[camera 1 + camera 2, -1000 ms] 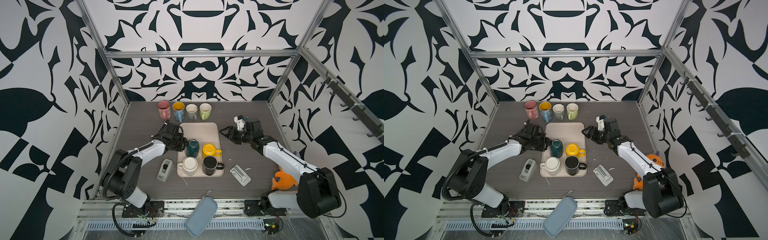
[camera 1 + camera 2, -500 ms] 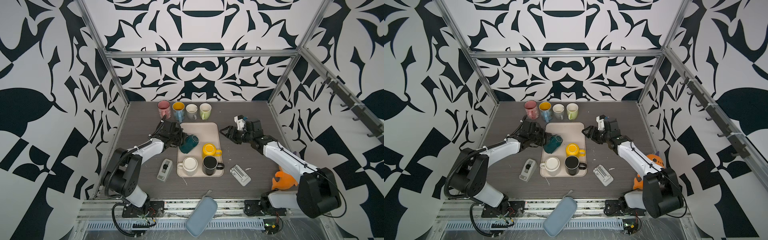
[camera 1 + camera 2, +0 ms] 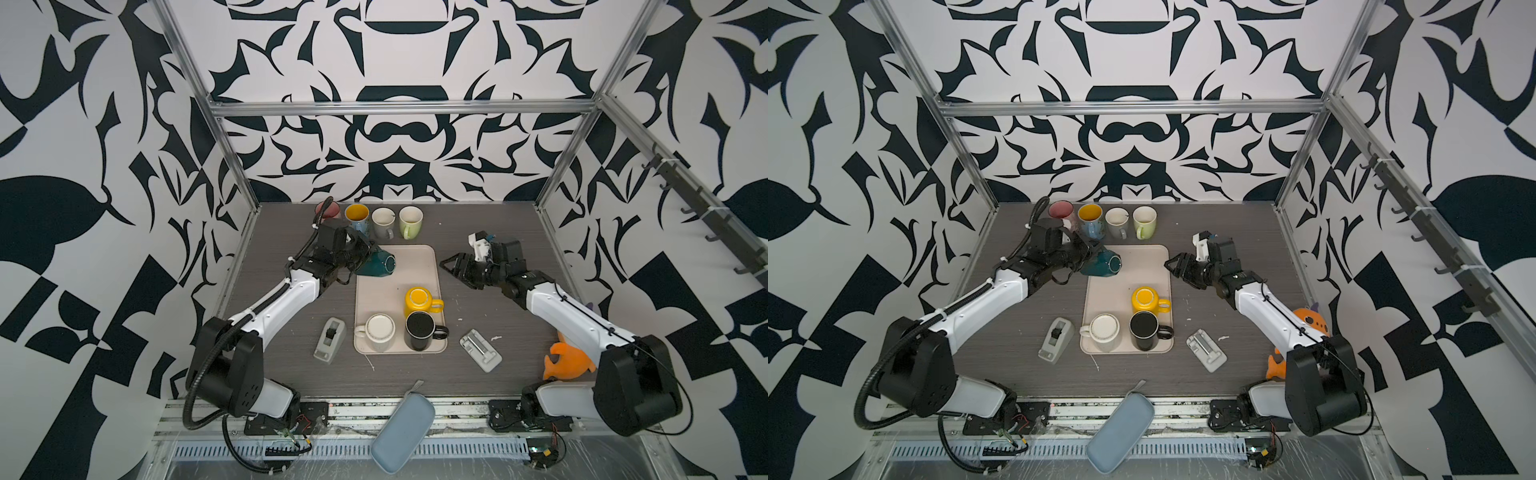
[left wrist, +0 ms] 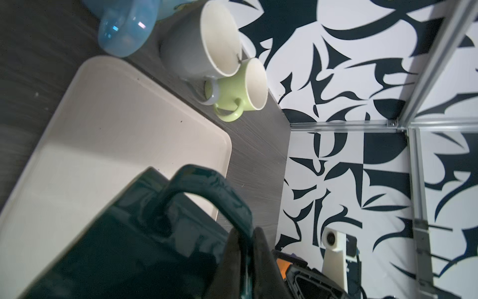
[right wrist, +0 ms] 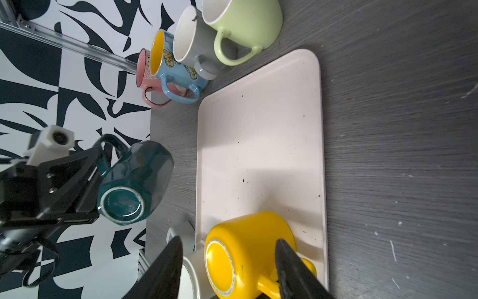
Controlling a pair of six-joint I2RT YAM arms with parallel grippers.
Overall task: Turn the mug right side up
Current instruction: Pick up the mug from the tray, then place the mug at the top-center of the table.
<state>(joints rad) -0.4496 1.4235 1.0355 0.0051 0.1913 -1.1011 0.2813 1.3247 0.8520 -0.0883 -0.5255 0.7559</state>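
At the front rail, the flat grey-blue fabric pouch [image 3: 402,430] lay half off the dark wood-grain tabletop [image 3: 291,374], out of your way. Further in, the grey plastic tape dispenser [image 3: 330,338] sat just beside the pale beige plastic tray [image 3: 411,270]. The tray's near end carried the white ceramic mug [image 3: 379,330], base-up, and the black ceramic mug [image 3: 419,330]; I could not tell which way up that one stood. Behind them, the yellow ceramic mug [image 3: 417,301] was also base-up.

Past those came your change. A second before, the dark teal faceted ceramic mug [image 3: 376,264] had stood inverted on the tray. By this moment your left gripper [image 3: 355,254], clamped shut on its handle, had lifted it and tipped it onto its side over the tray's far-left corner, with its base pointing toward your right gripper [image 3: 451,270]. I judged that roughly half the turn; the rest of the roll and the set-down remained.

Your right gripper hung with jaws parted and empty just off the tray's right edge, well apart from the teal mug. Your open room was the bare far half of the tray.

The far side was tighter. The pink mug [image 3: 1061,209], blue mug with yellow inside [image 3: 1090,216], grey mug [image 3: 1116,220] and pale green mug [image 3: 1144,220] stood in a row just behind your left wrist, near the back wall
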